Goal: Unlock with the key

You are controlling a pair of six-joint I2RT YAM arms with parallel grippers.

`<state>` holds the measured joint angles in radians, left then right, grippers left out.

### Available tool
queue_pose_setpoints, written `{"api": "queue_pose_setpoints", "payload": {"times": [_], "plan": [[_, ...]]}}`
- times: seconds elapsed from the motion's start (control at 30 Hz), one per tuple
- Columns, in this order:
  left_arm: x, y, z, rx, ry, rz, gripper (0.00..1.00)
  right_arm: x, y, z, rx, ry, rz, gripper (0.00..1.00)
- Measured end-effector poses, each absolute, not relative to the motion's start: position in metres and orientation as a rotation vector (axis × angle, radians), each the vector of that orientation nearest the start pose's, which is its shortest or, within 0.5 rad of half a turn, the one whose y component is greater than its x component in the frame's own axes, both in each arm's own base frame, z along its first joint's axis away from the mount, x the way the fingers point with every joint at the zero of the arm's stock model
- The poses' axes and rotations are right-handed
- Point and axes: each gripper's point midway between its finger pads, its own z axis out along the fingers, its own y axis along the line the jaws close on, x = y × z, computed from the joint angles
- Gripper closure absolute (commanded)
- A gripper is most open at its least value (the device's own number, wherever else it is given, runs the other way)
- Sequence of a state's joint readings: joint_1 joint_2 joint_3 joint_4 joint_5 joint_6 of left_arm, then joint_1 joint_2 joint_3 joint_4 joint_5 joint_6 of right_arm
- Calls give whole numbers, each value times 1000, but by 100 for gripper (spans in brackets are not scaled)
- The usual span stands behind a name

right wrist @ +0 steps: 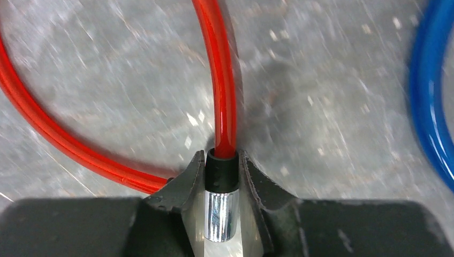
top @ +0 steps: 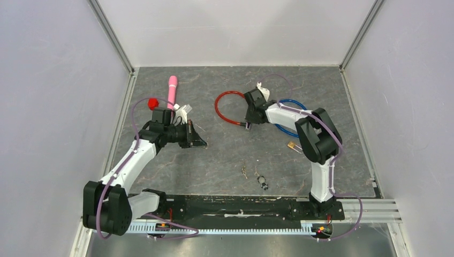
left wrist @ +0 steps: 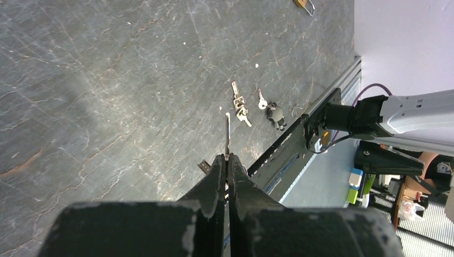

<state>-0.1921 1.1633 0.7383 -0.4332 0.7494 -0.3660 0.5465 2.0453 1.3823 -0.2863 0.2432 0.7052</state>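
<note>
My left gripper [left wrist: 227, 160] is shut on a thin metal key [left wrist: 227, 136], whose blade sticks out past the fingertips above the table. From above, this gripper [top: 200, 141] hangs left of centre. The lock is a red cable lock [top: 220, 110] looped on the table at the back middle. My right gripper [top: 248, 124] is at its end. In the right wrist view both fingers press the black collar [right wrist: 221, 166] of the lock's end, with the chrome barrel [right wrist: 220, 217] between the jaws and the red cable [right wrist: 224, 80] running away from them.
A blue cable loop [top: 292, 104] lies beside the red one, partly under the right arm. A small brass padlock [top: 293, 145] sits near the right arm. Two key bunches [top: 244, 171] [top: 262, 182] lie near the front. A pink stick [top: 172, 91] and red knob [top: 153, 102] are at back left.
</note>
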Motion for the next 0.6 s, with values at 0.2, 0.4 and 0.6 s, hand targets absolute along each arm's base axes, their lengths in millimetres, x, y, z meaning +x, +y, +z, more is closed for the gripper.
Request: {"api": "queue_pose_setpoints", "payload": {"times": [0.2, 0.4, 0.6], "plan": [[219, -190, 144, 228, 2407, -1189, 98, 370, 212, 21, 245, 2528, 158, 100], [206, -203, 144, 310, 2402, -1216, 98, 339, 195, 19, 238, 2554, 157, 83], [207, -203, 142, 308, 2403, -1201, 98, 327, 195, 17, 222, 2568, 177, 56]]}}
